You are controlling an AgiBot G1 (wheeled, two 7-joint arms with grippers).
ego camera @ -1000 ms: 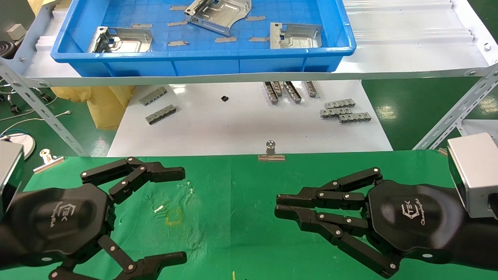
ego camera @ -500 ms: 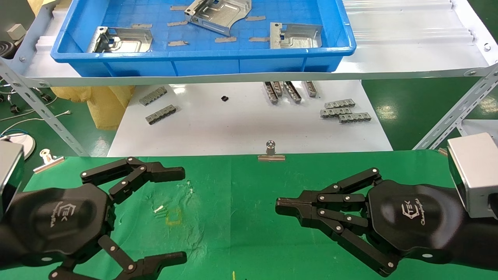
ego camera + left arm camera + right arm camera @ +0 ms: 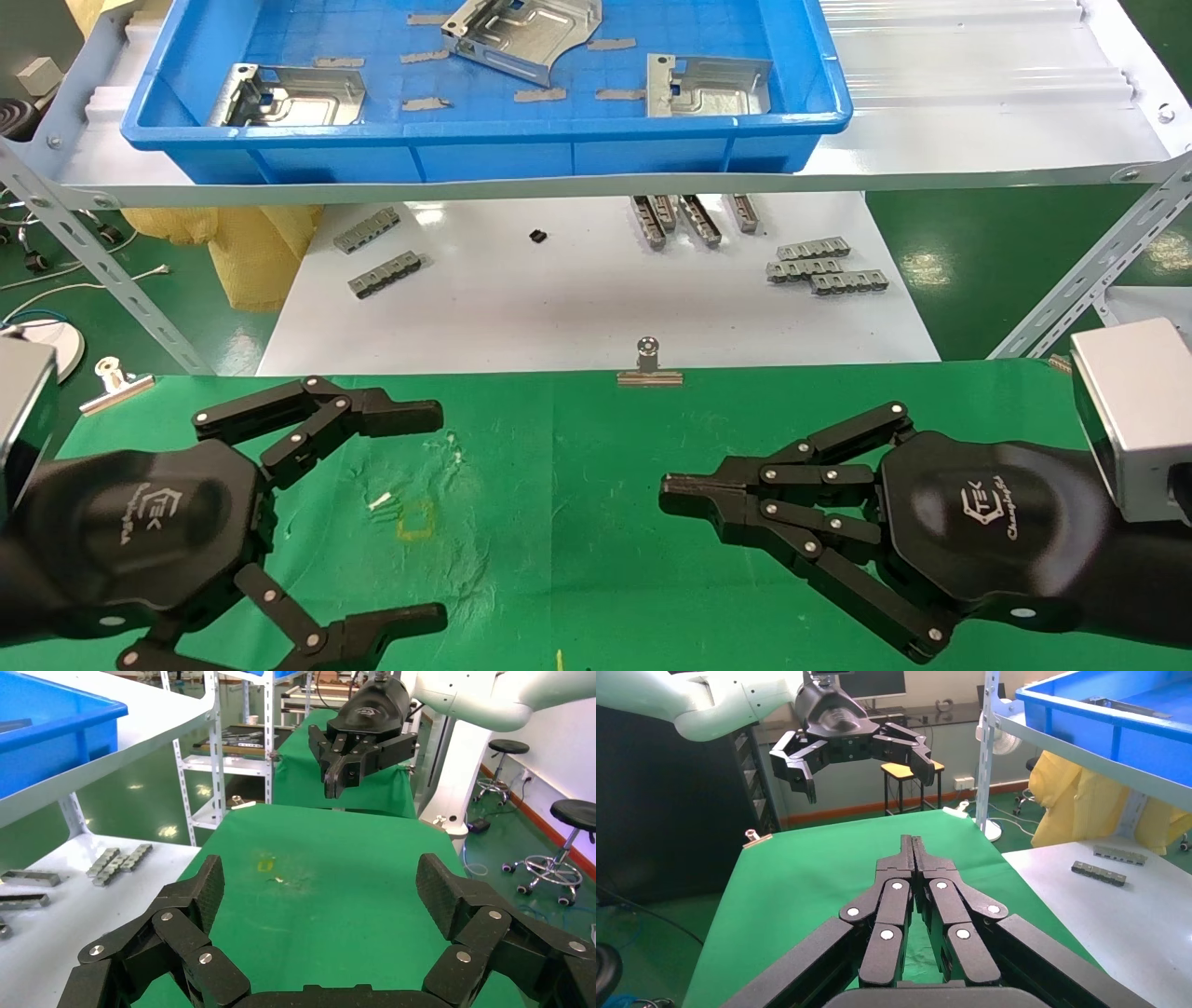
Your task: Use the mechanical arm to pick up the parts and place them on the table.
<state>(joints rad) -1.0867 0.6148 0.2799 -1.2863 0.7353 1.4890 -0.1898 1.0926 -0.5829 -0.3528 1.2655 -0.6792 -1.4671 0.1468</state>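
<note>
Right gripper [image 3: 672, 495]: I saw it high over the near right of the green worktop [image 3: 577, 522], fingers pressed together with nothing between them, tips aimed toward my left side.
Left gripper [image 3: 419, 513]: I had it over the near left of the worktop, fingers spread wide and empty, tips aimed toward my right side.
Gap between grippers: bare wrinkled cloth with a small yellow mark [image 3: 415, 518] and white flecks lay between the two sets of tips.
Worktop edge: one binder clip [image 3: 649, 365] sat at the middle of the far edge, another [image 3: 114, 382] at the far left corner.
White table [image 3: 596, 298]: beyond the cloth and lower, it carried small grey ribbed strips [image 3: 825, 264] in scattered groups.
Blue tray [image 3: 484, 130]: farthest out, on the raised shelf.
Parts: three lay in the tray, well apart from both grippers, one at left [image 3: 291, 95], one at middle back [image 3: 521, 33], one at right [image 3: 706, 86].
</note>
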